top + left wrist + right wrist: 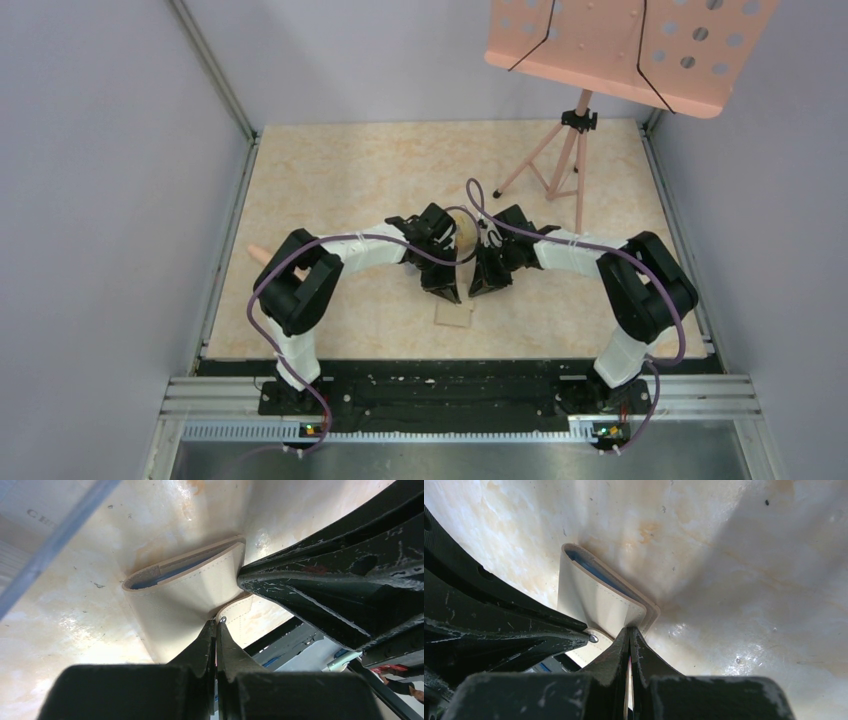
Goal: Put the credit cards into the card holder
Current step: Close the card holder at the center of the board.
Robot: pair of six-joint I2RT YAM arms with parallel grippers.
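The card holder (185, 587) is a tan-beige folding wallet with light blue inside, held just above the table between both grippers. It also shows in the right wrist view (594, 597) and is mostly in plain sight in the top view (466, 236). My left gripper (217, 622) is shut on one flap by a small metal stud. My right gripper (629, 630) is shut on the wallet's folded edge. The two grippers (441, 290) (490, 285) stand tip to tip.
A pink perforated music stand (620, 45) on a pink tripod (560, 165) stands at the back right. A small peach object (258, 254) pokes in at the table's left edge. Grey walls enclose the marbled table (350, 180).
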